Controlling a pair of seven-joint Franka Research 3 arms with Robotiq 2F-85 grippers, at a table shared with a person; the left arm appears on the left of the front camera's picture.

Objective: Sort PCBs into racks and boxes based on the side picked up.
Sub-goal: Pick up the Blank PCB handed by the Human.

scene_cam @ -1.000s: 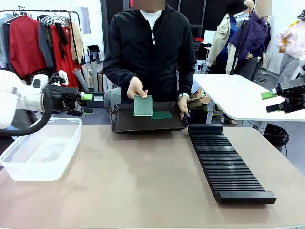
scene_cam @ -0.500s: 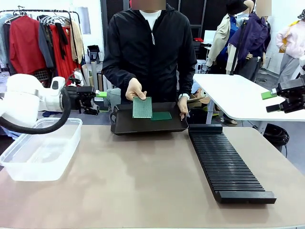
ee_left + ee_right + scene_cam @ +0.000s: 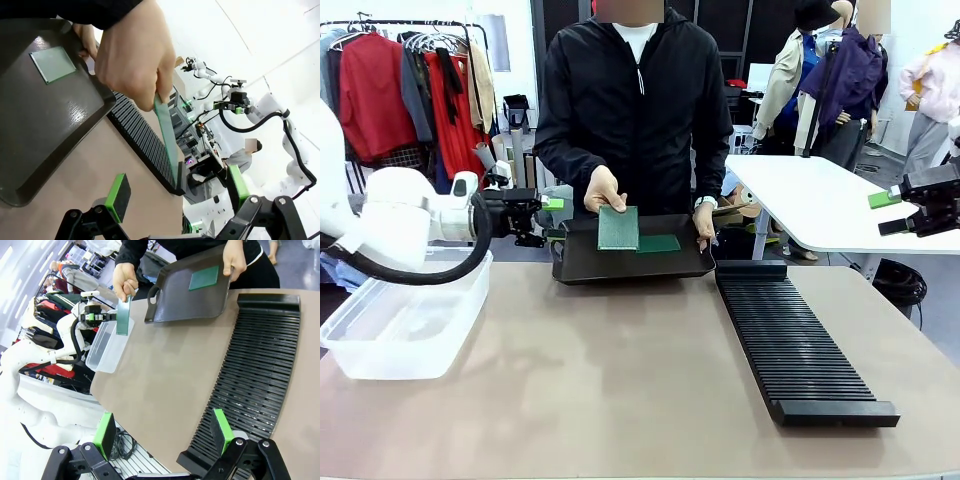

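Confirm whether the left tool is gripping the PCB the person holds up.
No. In the left wrist view the left tool stands open, and only the person's hand holds the PCB.

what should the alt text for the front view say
A person holds a PCB upright over a black tray while the open left gripper points at it. A second PCB lies on the tray; a clear tub sits left, a slotted rack right.

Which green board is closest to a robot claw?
The upright board in the person's hand, beside the left claw. The flat board lies in the tray.
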